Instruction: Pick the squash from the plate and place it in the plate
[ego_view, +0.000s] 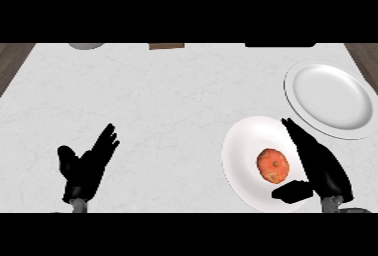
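Note:
An orange squash (272, 166) lies on the near white plate (247, 145) at the lower right. My right hand (317, 162) hovers over that plate's right side, fingers straight and pointing away, thumb (291, 192) out just below the squash; it is open and does not hold the squash. A second white plate (328, 97) sits bare at the far right, just beyond the first. My left hand (87, 165) rests open at the lower left, fingers up, far from both plates.
The white marble counter (148, 100) spreads wide between the hands. At its far edge sit a grey round object (87, 46), a brown block (165, 46) and a dark item (279, 45). Dark wood floor shows at both upper corners.

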